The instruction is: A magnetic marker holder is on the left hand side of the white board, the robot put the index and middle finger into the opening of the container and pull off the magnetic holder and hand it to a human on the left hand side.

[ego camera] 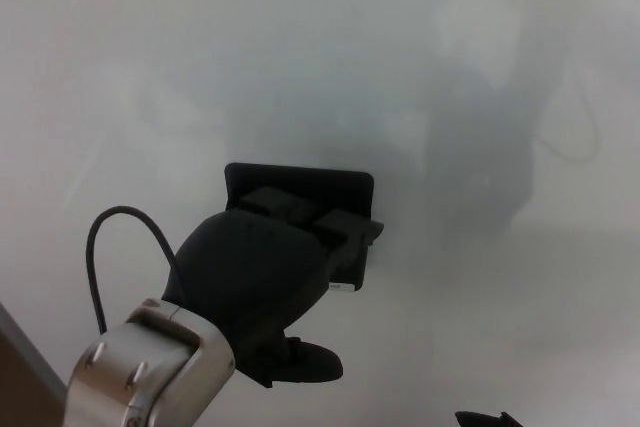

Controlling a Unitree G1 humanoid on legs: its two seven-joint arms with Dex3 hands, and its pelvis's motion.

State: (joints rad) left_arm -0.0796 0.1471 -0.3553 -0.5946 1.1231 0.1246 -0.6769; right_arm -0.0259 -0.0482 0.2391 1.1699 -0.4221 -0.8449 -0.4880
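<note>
Glossy white board [300,47]; black rectangular magnetic marker holder [300,185] mounted, long axis horizontal; left hand [262,282] directly below-front, two fingers [335,222] at its opening.

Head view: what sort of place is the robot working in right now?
Probably an office or meeting room, though little shows. A glossy whiteboard fills the view, with a black magnetic marker holder stuck to it. The left hand is at the holder, two fingers at its opening.
</note>
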